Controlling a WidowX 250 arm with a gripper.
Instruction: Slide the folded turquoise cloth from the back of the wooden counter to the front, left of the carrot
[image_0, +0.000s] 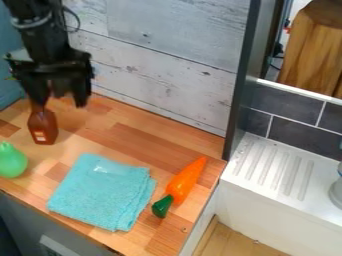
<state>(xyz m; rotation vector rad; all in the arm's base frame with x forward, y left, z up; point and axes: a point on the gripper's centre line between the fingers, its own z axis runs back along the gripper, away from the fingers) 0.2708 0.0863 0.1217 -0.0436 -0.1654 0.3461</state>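
I'm running a matte-black arm (43, 42) from over here, its upper housing looking chunky and rounded. A greyish curved band (33, 23) is wrapping the joint. I'm seeing one thin black cable (78, 21) looping out at the side. My gripper (61, 104) is showing a wide, boxy black body, with a paler grey patch (19, 54) sitting on one side. Its two thick, dark fingers (81, 91) are tapering toward blunt ends, no bright colours breaking up the black

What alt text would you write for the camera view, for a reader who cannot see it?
An open black robot tool hangs above a wooden counter, close to a brown bottle. On the counter also lie a folded turquoise cloth, an orange carrot with a green end and a green object.
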